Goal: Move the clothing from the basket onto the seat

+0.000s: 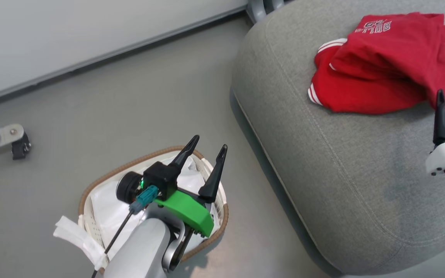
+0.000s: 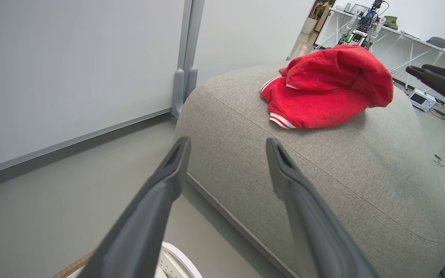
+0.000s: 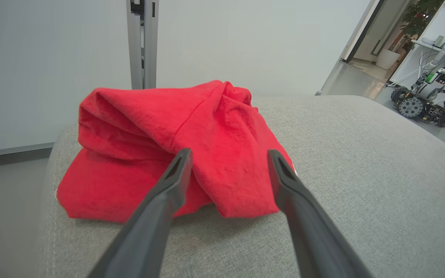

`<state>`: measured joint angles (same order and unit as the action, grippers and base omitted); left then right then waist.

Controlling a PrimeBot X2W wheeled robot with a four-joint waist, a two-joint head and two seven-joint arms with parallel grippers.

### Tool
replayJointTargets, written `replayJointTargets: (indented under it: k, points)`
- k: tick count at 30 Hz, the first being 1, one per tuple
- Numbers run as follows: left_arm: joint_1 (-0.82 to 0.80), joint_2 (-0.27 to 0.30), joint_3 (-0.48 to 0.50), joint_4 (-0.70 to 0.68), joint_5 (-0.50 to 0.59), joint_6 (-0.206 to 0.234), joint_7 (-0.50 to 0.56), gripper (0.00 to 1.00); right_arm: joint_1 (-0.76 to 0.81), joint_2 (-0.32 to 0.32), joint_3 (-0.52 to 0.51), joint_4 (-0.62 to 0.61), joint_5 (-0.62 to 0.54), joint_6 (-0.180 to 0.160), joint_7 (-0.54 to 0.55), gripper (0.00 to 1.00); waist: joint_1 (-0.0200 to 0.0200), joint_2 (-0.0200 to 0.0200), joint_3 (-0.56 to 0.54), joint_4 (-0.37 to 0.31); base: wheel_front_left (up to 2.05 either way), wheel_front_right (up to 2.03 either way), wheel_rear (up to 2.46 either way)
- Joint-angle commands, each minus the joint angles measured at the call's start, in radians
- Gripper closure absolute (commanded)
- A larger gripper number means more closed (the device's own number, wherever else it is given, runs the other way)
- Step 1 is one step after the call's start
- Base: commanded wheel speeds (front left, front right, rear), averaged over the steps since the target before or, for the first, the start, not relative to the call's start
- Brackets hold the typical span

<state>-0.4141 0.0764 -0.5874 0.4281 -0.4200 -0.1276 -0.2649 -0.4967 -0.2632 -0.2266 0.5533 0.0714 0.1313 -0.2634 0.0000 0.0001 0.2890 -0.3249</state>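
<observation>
The red clothing (image 1: 388,65) lies crumpled in a heap on the grey seat (image 1: 323,162), white striped trim at its left edge and lettering on top. My right gripper (image 3: 229,152) stands open just short of the heap (image 3: 168,154), gripping nothing; one of its fingers (image 1: 440,116) rises at the right edge of the head view. My left gripper (image 1: 211,142) hangs open and holding nothing above the basket (image 1: 102,179). In the left wrist view the left gripper (image 2: 227,141) points toward the seat (image 2: 342,173) and the clothing (image 2: 326,92).
A white sheet (image 1: 106,208) lines the basket, which stands on the grey floor left of the seat's rounded corner. A metal leg with a caster (image 1: 14,141) sits at far left. A pale wall panel runs behind. Another robot (image 3: 423,100) stands far off.
</observation>
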Motion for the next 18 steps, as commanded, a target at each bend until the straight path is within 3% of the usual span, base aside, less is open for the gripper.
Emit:
replayJointTargets:
  k: [1,8,18]
  points:
    - [0.028,-0.004,0.016,0.004,0.011,-0.005,0.001,0.0,0.037,0.01,0.018,-0.028,0.007,-0.001,-0.002,0.0,0.0,-0.0001,-0.08,-0.001,0.0,0.0,0.0]
    - [0.103,-0.013,0.108,0.022,0.031,-0.002,0.001,0.0,0.108,0.062,0.099,-0.128,0.061,-0.001,-0.002,0.0,0.0,-0.0001,-0.134,0.067,0.0,0.0,0.0]
    - [0.19,-0.011,0.318,0.025,0.095,0.044,0.001,0.0,0.157,0.154,0.184,-0.175,0.079,-0.001,-0.002,0.0,0.0,-0.0001,-0.16,0.196,0.0,0.0,0.0]
